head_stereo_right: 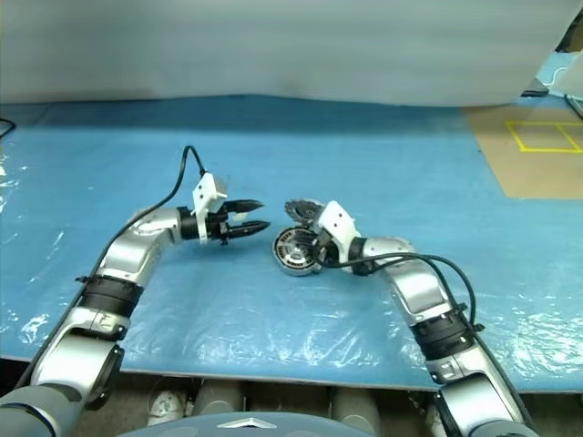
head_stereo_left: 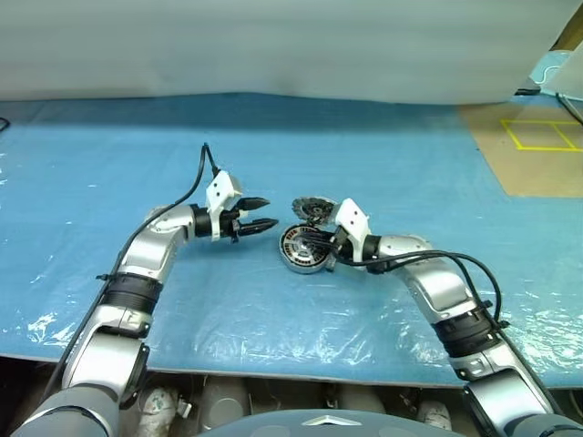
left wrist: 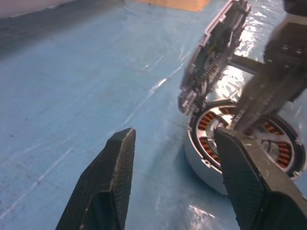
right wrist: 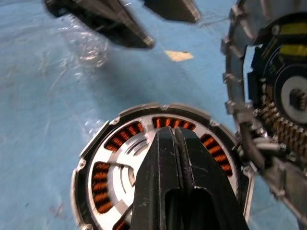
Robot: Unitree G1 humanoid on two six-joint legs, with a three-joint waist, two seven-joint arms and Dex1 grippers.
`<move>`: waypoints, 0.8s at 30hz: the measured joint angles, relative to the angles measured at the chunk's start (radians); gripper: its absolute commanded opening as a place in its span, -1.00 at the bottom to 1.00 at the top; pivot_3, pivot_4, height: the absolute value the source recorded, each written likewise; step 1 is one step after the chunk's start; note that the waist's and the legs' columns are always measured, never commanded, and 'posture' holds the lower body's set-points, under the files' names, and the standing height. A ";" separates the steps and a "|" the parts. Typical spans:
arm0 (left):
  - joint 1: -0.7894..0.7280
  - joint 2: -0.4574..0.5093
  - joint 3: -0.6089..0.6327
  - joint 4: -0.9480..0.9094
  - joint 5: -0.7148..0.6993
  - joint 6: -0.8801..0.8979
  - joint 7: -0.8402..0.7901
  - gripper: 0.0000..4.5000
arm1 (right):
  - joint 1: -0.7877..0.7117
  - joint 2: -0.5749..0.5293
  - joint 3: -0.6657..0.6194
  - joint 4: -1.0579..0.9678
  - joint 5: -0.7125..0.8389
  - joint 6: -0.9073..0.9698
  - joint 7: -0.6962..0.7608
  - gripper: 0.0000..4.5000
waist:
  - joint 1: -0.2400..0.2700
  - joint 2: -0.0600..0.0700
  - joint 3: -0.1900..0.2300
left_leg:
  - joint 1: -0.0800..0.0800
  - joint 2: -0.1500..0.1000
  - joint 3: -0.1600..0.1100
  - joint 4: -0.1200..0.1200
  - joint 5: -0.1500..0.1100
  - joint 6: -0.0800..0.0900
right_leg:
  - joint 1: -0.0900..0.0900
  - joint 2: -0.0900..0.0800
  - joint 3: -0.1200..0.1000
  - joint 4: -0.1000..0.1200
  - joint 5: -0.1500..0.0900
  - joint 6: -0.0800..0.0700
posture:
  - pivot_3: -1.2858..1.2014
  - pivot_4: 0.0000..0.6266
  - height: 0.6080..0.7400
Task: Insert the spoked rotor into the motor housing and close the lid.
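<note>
The motor housing (head_stereo_left: 302, 249) lies on the blue table, its ring of copper windings (right wrist: 127, 134) facing up. The spoked rotor (right wrist: 119, 176) sits inside that ring, silver spokes showing. The lid (head_stereo_left: 312, 209) stands upright from the housing's far edge, its toothed rim and dark inner face (right wrist: 283, 96) turned toward the opening. My right gripper (right wrist: 175, 135) is shut, nothing between its fingers, and its tips rest over the rotor's middle. My left gripper (head_stereo_left: 271, 211) hovers open a short way left of the housing, pointing at it, with its fingers (left wrist: 115, 163) apart from the housing's wall (left wrist: 201, 160).
A blue plastic sheet (head_stereo_left: 109, 164) covers the table. At the far right is a brown surface with a yellow taped square (head_stereo_left: 539, 135). A pale wall runs along the back. The table's front edge (head_stereo_left: 273, 364) is close to my body.
</note>
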 measured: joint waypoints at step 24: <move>0.063 0.005 0.029 -0.040 -0.069 0.001 -0.114 0.21 | 0.195 -0.110 -0.345 -0.154 0.117 0.120 -0.145 -1.00 | -0.004 0.000 0.000 | 0.000 0.000 0.000 -0.002 0.000 0.000 | -0.001 0.000 0.001 -0.003 0.000 -0.001 | 0.03 -0.52 1.00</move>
